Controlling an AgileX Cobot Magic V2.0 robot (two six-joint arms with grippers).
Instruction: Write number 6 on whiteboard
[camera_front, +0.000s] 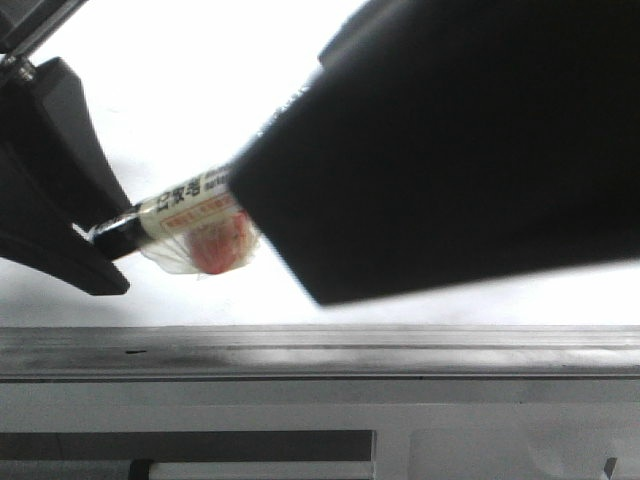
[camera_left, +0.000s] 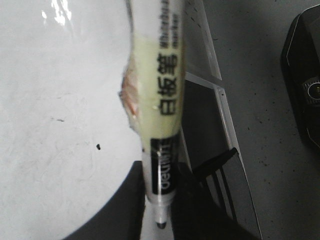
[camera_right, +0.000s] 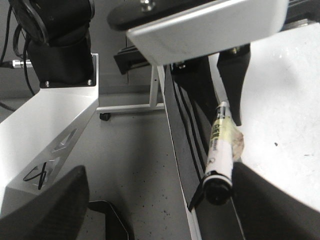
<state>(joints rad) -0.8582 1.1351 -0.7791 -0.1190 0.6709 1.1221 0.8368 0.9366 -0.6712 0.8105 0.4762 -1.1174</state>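
Note:
The whiteboard (camera_front: 200, 80) is glossy white with a grey metal ledge (camera_front: 300, 350) along its near edge. No number 6 shows on it, only a tiny black dot (camera_left: 98, 146). My left gripper (camera_front: 115, 240) is shut on a whiteboard marker (camera_front: 190, 210) near its nib end, holding it over the board. The nib (camera_left: 161, 224) sits between the dark fingers (camera_left: 125, 210). My right gripper (camera_right: 155, 200) is open, its fingers wide apart. The marker's black rear end (camera_right: 218, 190) lies close beside one finger (camera_right: 270, 205). In the front view the right gripper (camera_front: 450, 150) is a large black mass.
The board's edge (camera_right: 192, 215) drops to a speckled grey floor (camera_right: 135, 150). A black arm base (camera_right: 55, 40) on a silver link (camera_right: 45, 125) stands beside it. A stand with a caster (camera_right: 105, 116) is behind. A black device (camera_left: 305, 85) lies on the floor.

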